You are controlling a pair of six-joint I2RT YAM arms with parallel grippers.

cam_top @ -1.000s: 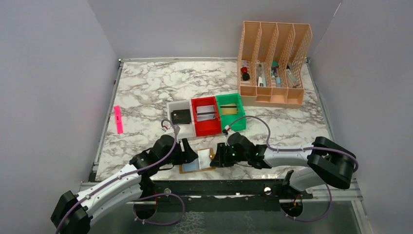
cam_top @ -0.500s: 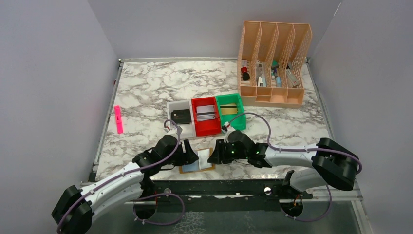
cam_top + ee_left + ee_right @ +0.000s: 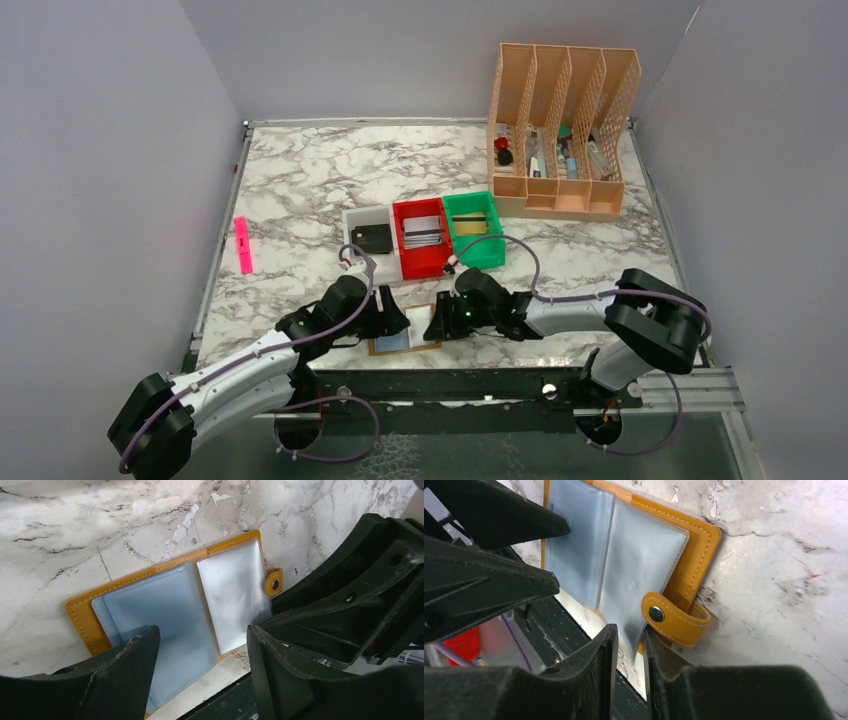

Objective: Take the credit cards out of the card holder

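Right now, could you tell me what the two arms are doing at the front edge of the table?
Both arms are working on the open card holder, which lies at the near edge of the table. The left pincer is open, its fingers spread over the holder's left panel. The right pincer is nearly shut on the near edge of the right pale panel, beside the snap tab. I see no card drawn out yet.
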